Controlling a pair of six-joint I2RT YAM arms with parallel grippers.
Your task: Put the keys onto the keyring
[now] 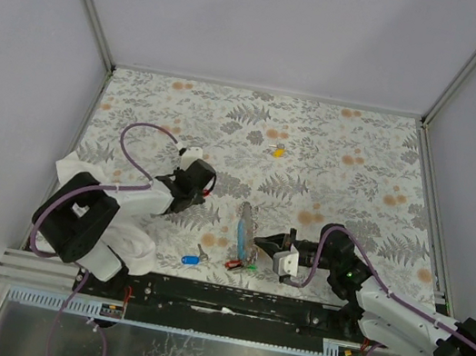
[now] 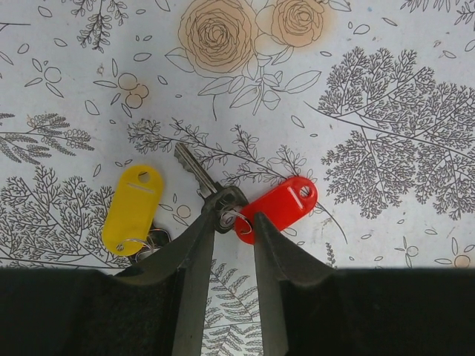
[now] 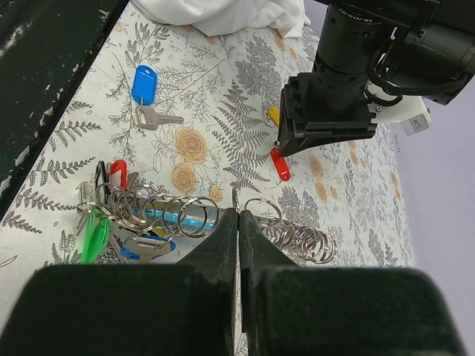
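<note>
In the left wrist view a red key [image 2: 280,207] lies on the patterned table, its metal blade [image 2: 193,167] pointing up-left. A yellow key [image 2: 133,209] lies just left of it. My left gripper [image 2: 236,216] is closing on the spot where the red key's head and small split ring meet, one fingertip on each side. The keyring [image 3: 174,213] is a row of metal rings on a cord, bearing a green key [image 3: 93,233] and a red one [image 3: 117,172]. My right gripper [image 3: 238,211] is shut on one of its rings. From above, the keyring [image 1: 245,232] lies beside the right gripper [image 1: 262,239].
A loose blue key [image 1: 189,259] lies near the table's front edge, left of the keyring. Another yellow key [image 1: 279,151] lies farther back, mid-table. A white cloth [image 1: 70,169] is bunched at the left edge by the left arm. Grey walls enclose the table on three sides.
</note>
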